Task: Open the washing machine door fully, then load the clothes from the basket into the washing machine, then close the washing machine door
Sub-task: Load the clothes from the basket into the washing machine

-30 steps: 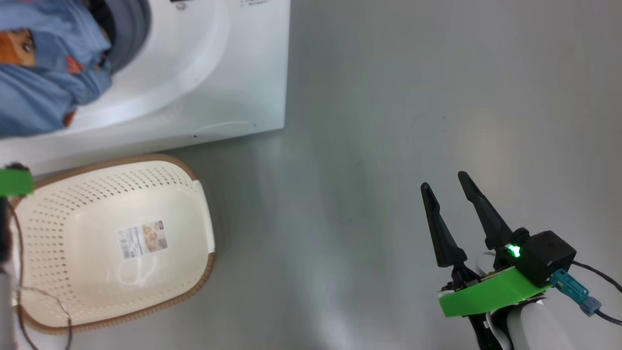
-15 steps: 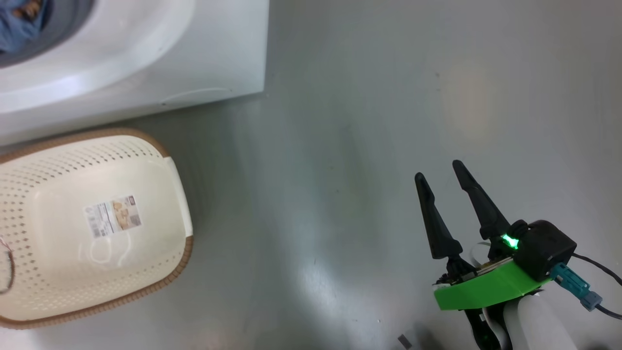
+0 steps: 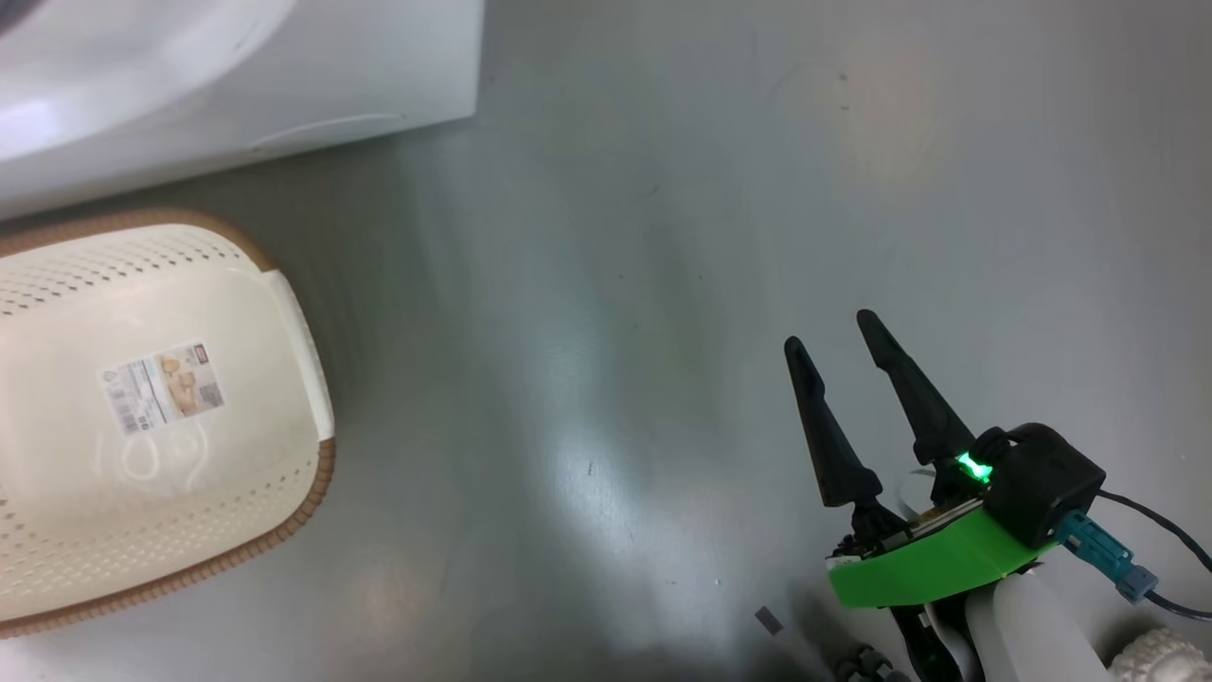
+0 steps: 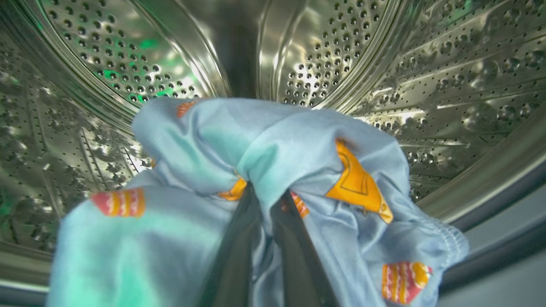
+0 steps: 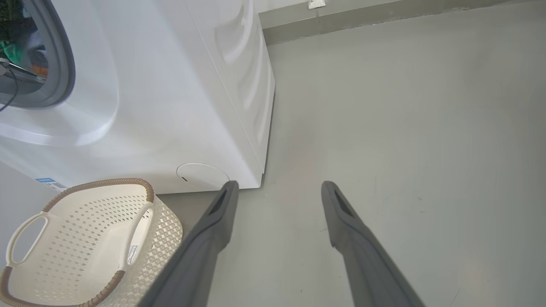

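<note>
In the left wrist view my left gripper is shut on the clothes, a light-blue bundle with orange prints, held inside the perforated steel drum of the washing machine. The cream basket stands on the floor before the machine, with a label sticker on its bare bottom. My right gripper hangs open over the grey floor at the lower right of the head view, nothing between its fingers. The basket and the machine's grey gasket also appear in the right wrist view. The washing machine door is out of view.
The white machine front crosses the upper left of the head view. Grey floor stretches to the right of the machine and basket. A wall base runs behind. A cable trails from my right wrist.
The head camera has swung, so machine and basket have slid left and up. The clothes and the drum opening have left the head view. My right gripper stays open.
</note>
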You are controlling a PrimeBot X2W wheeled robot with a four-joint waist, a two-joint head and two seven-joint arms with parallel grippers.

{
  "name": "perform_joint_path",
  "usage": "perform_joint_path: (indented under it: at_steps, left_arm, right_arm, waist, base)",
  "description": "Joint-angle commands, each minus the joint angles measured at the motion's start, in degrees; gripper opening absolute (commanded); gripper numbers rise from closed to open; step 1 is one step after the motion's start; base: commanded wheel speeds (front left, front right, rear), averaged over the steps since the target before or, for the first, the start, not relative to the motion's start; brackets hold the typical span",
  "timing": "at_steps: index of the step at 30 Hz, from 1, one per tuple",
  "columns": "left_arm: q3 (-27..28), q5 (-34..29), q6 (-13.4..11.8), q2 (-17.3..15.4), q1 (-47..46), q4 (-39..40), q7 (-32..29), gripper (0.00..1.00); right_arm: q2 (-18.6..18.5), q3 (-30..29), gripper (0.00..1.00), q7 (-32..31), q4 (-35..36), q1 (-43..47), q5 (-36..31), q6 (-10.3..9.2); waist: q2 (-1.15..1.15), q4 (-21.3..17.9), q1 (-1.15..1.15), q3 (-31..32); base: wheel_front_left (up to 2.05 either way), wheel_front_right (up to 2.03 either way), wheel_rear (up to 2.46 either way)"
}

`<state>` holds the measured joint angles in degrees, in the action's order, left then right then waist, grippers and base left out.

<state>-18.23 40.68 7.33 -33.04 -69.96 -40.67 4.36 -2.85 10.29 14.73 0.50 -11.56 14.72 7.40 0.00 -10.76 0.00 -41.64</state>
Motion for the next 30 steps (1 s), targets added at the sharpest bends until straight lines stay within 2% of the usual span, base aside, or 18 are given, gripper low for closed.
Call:
perform_joint_path:
  at_steps: [1, 5, 9, 14, 18, 21, 26, 30]
  left_arm:
    - [0.56, 0.79, 0.15, -3.99, -0.93, 1.39, -0.4, 0.0]
    - [-2.61, 4.57, 0.15, -6.22, -2.82, 1.86, -0.67, 0.0]
    - [-4.96, 6.68, 0.15, -7.82, -4.98, 2.51, 2.75, 0.0]
    - [-8.43, 7.0, 0.15, -9.68, -7.78, 4.07, 8.56, 0.0]
    - [-8.34, 6.08, 0.15, -10.31, -10.49, 4.32, 10.43, 0.0]
    - [-5.06, 3.52, 0.15, -10.24, -12.41, 5.89, 10.6, 0.0]
    - [4.02, -2.33, 0.15, -8.46, -12.26, 9.01, 10.62, 0.0]
    - [6.63, -4.5, 0.15, -6.76, -9.98, 8.53, 10.63, 0.0]
  right_arm:
    - [-0.03, 1.41, 1.0, 0.27, 1.38, 1.39, 0.51, 0.09]
    - [-0.03, 1.91, 1.0, 0.27, 1.62, 1.81, 0.72, 0.09]
    - [-0.03, 2.89, 1.0, 0.27, 1.87, 2.1, 0.95, 0.09]
    - [-0.03, 4.19, 1.0, 0.27, 2.11, 2.34, 1.45, 0.09]
    - [-0.03, 5.24, 1.0, 0.27, 2.14, 2.28, 2.12, 0.09]
    - [-0.03, 6.05, 1.0, 0.27, 2.27, 2.43, 2.55, 0.09]
    - [-0.03, 7.04, 1.0, 0.27, 2.46, 2.59, 3.14, 0.09]
    - [-0.03, 7.19, 1.0, 0.27, 2.38, 2.73, 3.39, 0.09]
  waist:
    - [0.0, -0.47, 0.0, -0.77]
    - [0.0, -0.89, 0.0, -2.28]
    - [0.0, -1.47, 0.0, -3.91]
    - [0.0, -2.29, 0.0, -5.58]
    - [0.0, -3.18, 0.0, -6.73]
    - [0.0, -3.88, 0.0, -7.48]
    - [0.0, -4.9, 0.0, -8.17]
    - [0.0, -5.13, 0.0, -8.07]
  base:
    - [0.0, 0.0, 0.0]
    - [0.0, 0.0, 0.0]
    - [0.0, 0.0, 0.0]
    - [0.0, 0.0, 0.0]
    - [0.0, 0.0, 0.0]
    - [0.0, 0.0, 0.0]
    - [0.0, 0.0, 0.0]
    - [0.0, 0.0, 0.0]
